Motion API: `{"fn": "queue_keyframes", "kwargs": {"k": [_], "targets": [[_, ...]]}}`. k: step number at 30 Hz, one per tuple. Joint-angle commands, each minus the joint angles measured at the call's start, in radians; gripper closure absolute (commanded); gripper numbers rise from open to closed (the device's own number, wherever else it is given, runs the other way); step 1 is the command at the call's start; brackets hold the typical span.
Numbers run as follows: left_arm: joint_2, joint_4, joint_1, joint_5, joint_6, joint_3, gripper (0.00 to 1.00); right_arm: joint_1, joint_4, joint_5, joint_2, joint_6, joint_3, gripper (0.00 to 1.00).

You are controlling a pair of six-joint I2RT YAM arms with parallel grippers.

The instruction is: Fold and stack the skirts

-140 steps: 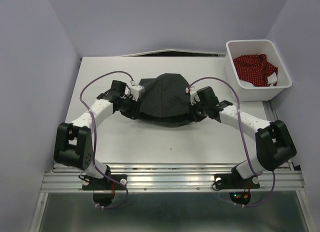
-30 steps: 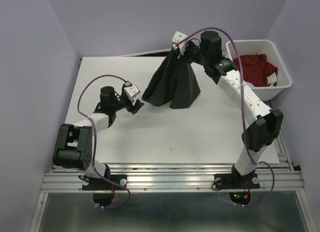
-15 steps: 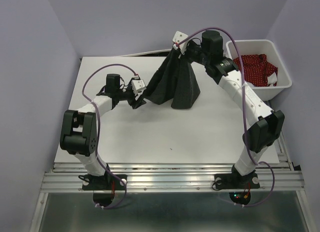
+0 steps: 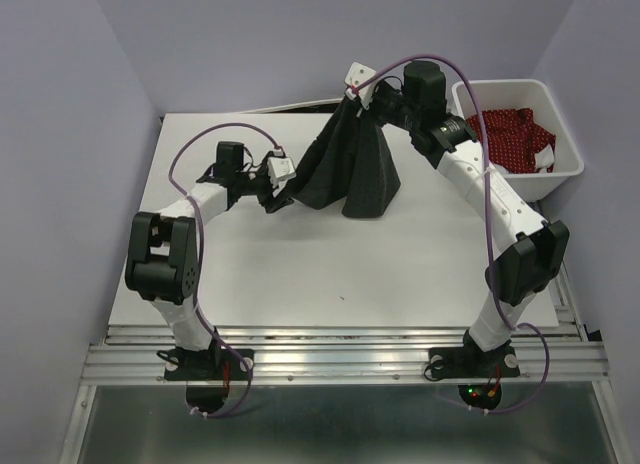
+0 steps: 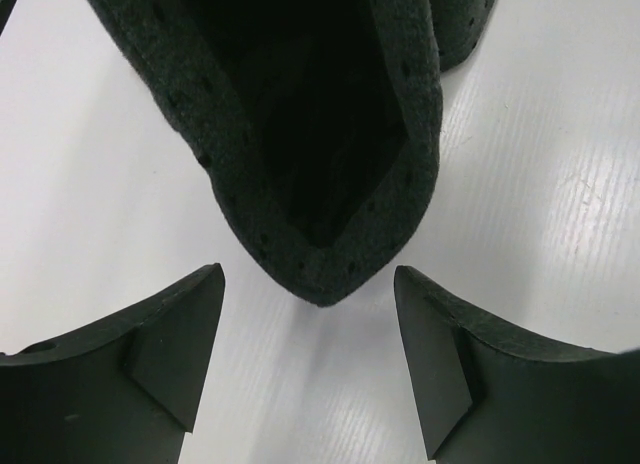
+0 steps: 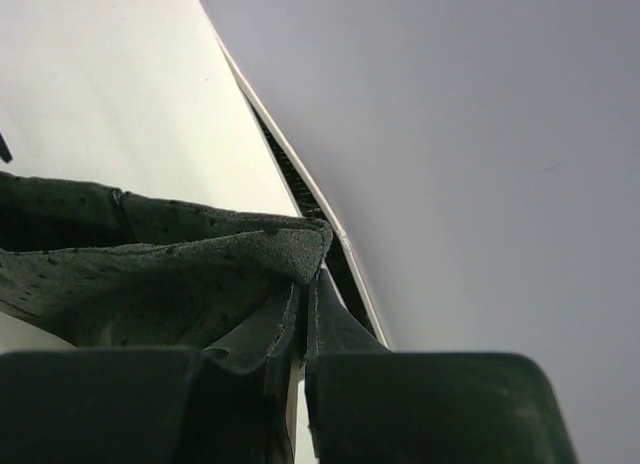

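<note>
The table (image 4: pixel 340 274) fills the middle of the top view. At its upper centre the dark skirt (image 4: pixel 350 174) hangs as a tent, its peak lifted and its lower hem resting on the surface. With so much cloth bunched in vertical folds, any grab at the hem risks taking one layer only, and the fold would then come out crooked.

The white bin (image 4: pixel 468 134) sits at the upper right, with the red skirt (image 4: pixel 510 134) inside. The raised right arm passes close beside it, so a wide swing could knock the rim.

The right gripper (image 4: pixel 358 96) is clenched on the peak. Its wrist view shows only a thin lip of fabric (image 6: pixel 290 249) between the fingers. A sharp tug from the other arm could pull it free and drop the skirt in a heap.

The left gripper (image 5: pixel 308 274) stands released, jaws wide, with the skirt's lower corner (image 5: pixel 320 274) just between the fingertips. If it closes now it may nip only the tip, which would probably slip. If it pushes lower it may scrape the table.
</note>
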Motion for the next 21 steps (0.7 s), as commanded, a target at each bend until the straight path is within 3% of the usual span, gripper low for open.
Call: {"fn": "queue_keyframes", "kwargs": {"k": [1, 6, 9, 10, 12, 13, 17, 21], "targets": [[0.017, 0.03, -0.033, 0.024, -0.009, 0.051, 0.2, -0.005, 0.073, 0.008, -0.053, -0.015, 0.039, 0.99], [0.064, 0.047, -0.059, -0.01, -0.068, 0.085, 0.26, -0.005, 0.075, 0.014, -0.05, -0.022, 0.042, 0.99], [0.075, 0.114, -0.032, -0.024, -0.204, 0.097, 0.52, -0.005, 0.075, 0.031, -0.052, -0.022, 0.044, 0.99], [0.063, 0.154, -0.003, -0.025, -0.239, 0.096, 0.69, -0.019, 0.075, 0.04, -0.053, -0.018, 0.044, 0.99], [0.035, 0.2, 0.039, -0.01, -0.308, 0.087, 0.83, -0.031, 0.075, 0.052, -0.056, -0.007, 0.041, 0.99], [0.003, 0.231, 0.08, -0.028, -0.372, 0.088, 1.0, -0.048, 0.075, 0.06, -0.061, 0.005, 0.039, 0.99], [-0.106, 0.188, 0.146, -0.056, -0.394, 0.119, 1.0, -0.103, 0.075, 0.069, -0.087, 0.054, 0.004, 0.99], [-0.193, -0.022, 0.154, -0.139, -0.236, 0.238, 1.0, -0.142, 0.073, 0.067, -0.125, 0.138, -0.031, 0.99]]}}
